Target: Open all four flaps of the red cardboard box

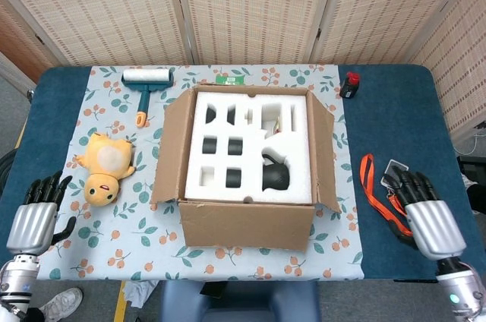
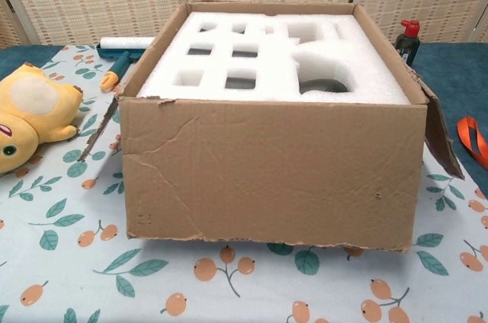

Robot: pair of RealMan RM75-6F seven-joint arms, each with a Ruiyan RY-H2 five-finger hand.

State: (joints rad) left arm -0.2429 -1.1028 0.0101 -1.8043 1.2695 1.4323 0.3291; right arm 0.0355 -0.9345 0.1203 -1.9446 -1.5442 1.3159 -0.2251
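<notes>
The cardboard box [image 1: 247, 223] [image 2: 271, 178] stands mid-table, brown on the sides that show. Its top is open onto white foam [image 1: 250, 143] [image 2: 267, 60] with several cut-outs. One cut-out holds a black object [image 1: 276, 175]. The near flap hangs down the front; side flaps [image 1: 168, 147] stand outward. My left hand [image 1: 34, 219] hovers at the lower left, off the box, fingers apart and holding nothing. My right hand [image 1: 425, 212] is at the lower right, beside the orange lanyard, fingers spread and holding nothing. Neither hand shows in the chest view.
A yellow plush toy [image 1: 106, 166] [image 2: 27, 113] lies left of the box. A lint roller [image 1: 146, 83] [image 2: 122, 49] sits at the back left. An orange lanyard with a card [image 1: 383, 189] lies right of the box. A small black bottle with a red cap [image 1: 349, 85] [image 2: 406, 39] stands behind.
</notes>
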